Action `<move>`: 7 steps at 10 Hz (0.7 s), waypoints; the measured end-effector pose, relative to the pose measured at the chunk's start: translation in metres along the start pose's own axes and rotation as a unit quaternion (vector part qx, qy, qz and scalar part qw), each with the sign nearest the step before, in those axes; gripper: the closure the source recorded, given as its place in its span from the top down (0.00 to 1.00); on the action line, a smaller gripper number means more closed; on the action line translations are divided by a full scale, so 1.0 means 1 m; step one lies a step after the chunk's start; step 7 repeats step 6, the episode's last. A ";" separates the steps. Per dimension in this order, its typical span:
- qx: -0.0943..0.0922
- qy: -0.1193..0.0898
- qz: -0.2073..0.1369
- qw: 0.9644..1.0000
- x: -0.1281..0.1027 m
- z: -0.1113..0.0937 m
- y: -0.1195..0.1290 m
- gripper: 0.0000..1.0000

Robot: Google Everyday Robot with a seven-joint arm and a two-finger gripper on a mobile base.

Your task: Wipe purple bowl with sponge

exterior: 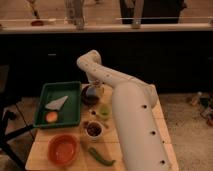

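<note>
The purple bowl (90,97) is small, dark and round, and sits on the wooden table just right of the green tray. My gripper (93,87) hangs directly over the bowl, at or just inside its rim, on the end of the white arm (131,115), which reaches in from the lower right. A small pale object shows at the gripper's tip above the bowl. I cannot make out whether it is the sponge.
A green tray (75,87) at the left holds a grey cloth (56,103) and an orange item (51,116). An orange bowl (63,148) sits front left. A white cup with dark contents (93,129), a light green object (104,110) and a green pepper (101,156) lie near the arm.
</note>
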 end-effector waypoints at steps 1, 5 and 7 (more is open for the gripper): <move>-0.002 -0.004 -0.002 1.000 -0.003 0.000 -0.001 0.00; -0.021 -0.065 0.003 0.998 -0.001 -0.002 0.008 0.00; -0.026 -0.085 0.004 0.996 0.003 -0.002 0.014 0.00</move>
